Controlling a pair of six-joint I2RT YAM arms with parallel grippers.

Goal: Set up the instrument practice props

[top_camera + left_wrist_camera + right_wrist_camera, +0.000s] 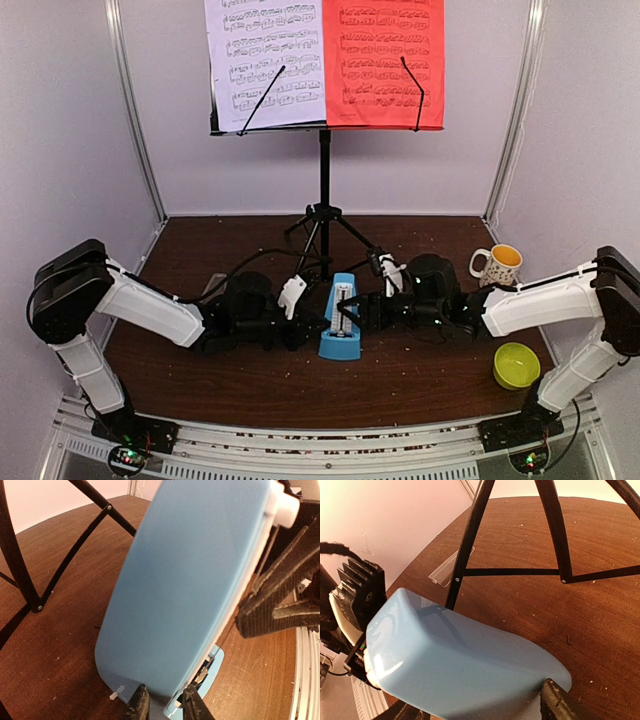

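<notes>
Two grippers are on the blue metronome [343, 320]. It stands upright on the brown table [420, 385], mid-frame in the overhead view, just below the tripod legs [325, 222].

Left gripper [165, 707]: narrow gap, fingertips [137, 706] pinching the edge of the metronome's base plate at the bottom of the left wrist view. It's gripping the metronome.

Right gripper [482, 707]: jaws wide, straddling the metronome body from the opposite side. One finger [559, 702] sits against the blue shell at lower right; the other is barely in frame at lower left. Can't tell whether it's clamping or just around the body.

Music stand [323, 165]: top centre, black post rising to the desk. White sheet [265, 60] on the left half, red sheet [385, 60] on the right, each under a thin black retaining arm.

Clear plastic panel [451, 569]: flat on the table beyond a tripod leg, upper left of the right wrist view.

White mug [497, 265]: right of centre, just beside the right arm. Yellow bowl [517, 365]: lower right, apart from the mug.
</notes>
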